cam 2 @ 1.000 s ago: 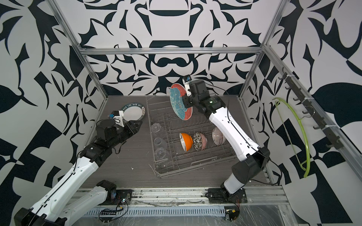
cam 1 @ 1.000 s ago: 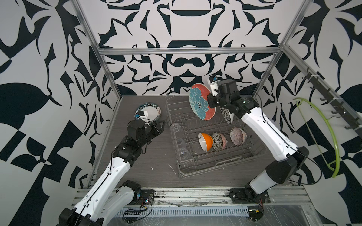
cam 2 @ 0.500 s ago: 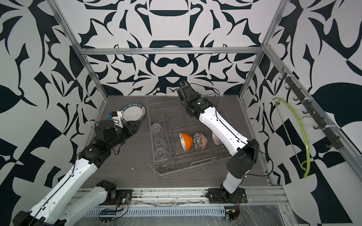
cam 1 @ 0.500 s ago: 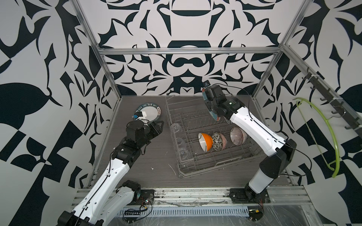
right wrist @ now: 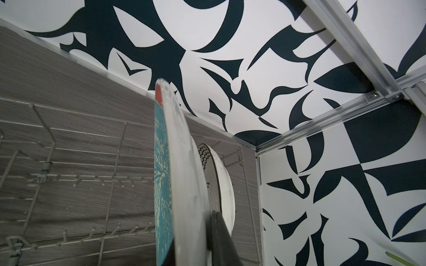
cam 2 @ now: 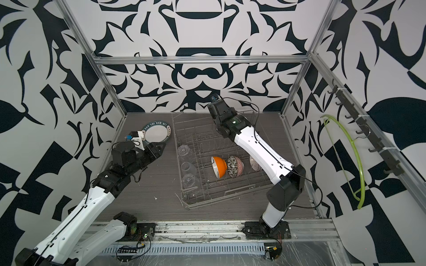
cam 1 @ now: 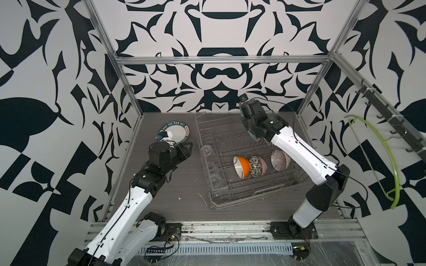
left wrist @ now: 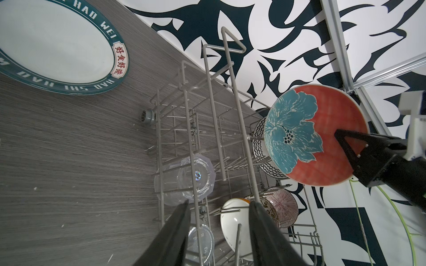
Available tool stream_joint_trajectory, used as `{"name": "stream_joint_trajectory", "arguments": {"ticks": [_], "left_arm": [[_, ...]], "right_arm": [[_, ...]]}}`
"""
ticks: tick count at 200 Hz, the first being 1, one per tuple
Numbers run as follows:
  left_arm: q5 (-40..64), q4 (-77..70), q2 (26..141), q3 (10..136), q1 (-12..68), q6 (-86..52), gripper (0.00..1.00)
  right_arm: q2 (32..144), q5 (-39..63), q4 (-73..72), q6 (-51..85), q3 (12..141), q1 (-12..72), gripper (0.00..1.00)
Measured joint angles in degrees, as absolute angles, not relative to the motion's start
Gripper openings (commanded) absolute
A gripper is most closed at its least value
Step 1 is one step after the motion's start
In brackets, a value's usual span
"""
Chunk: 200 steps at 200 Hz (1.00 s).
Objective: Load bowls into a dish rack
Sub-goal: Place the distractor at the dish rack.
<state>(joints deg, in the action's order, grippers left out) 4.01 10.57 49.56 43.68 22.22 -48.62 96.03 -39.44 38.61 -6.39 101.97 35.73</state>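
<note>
Left wrist view gives us the best seat: the right gripper (left wrist: 341, 135) is clamped on the rim of the flower plate (left wrist: 299, 142). It holds the plate upright over the far right corner of the dish rack (cam 1: 228, 140), just beside a zigzag plate (left wrist: 259, 147) standing in the tines.

And the bowls? All three are in the rack. We spot the orange bowl (cam 1: 243, 168), floral bowl (cam 1: 255, 167) and striped bowl (cam 1: 279, 159) tipped on their sides in a row across the middle. They lie on the near side of that gripper, the striped one partly under the right forearm.

So we judge the bowl loading done, with the plate in hand. Its face runs parallel to the zigzag plate, so it wants a straight drop on the side toward the rack's middle, where there is open room.

The left gripper (left wrist: 219, 203) hovers empty, jaws apart, by the rack's left edge near the glasses (left wrist: 184, 177). A white plate (cam 1: 179, 132) lies at the bench's far left corner.
</note>
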Motion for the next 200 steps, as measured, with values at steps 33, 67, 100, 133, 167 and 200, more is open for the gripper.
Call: {"name": "stream_joint_trajectory", "arguments": {"ticks": [33, 67, 100, 133, 167, 200], "left_arm": [[3.90, 10.66, 49.56, 43.55, 22.22, -48.62, 0.47], [3.81, 11.03, 49.56, 43.46, 22.22, -48.62, 0.48], [3.73, 11.00, 49.56, 43.27, 22.22, -48.62, 0.48], [3.60, 11.38, 49.65, 42.70, 22.22, -48.64, 0.48], [3.60, 11.38, 50.02, 42.70, 22.22, -48.64, 0.48], [3.60, 11.38, 50.19, 42.70, 22.22, -48.66, 0.48]], "right_arm": [[96.03, -39.46, 38.09, -6.11, 100.62, 35.73, 0.00], [96.05, -39.31, 37.87, -5.30, 98.35, 35.70, 0.00], [96.07, -38.74, 37.89, -4.60, 97.19, 35.59, 0.00], [96.07, -38.09, 37.80, -4.43, 97.06, 35.20, 0.00], [96.49, -37.98, 37.26, -4.29, 97.06, 34.96, 0.00], [96.57, -38.00, 36.93, -4.56, 97.08, 34.96, 0.00]]}}
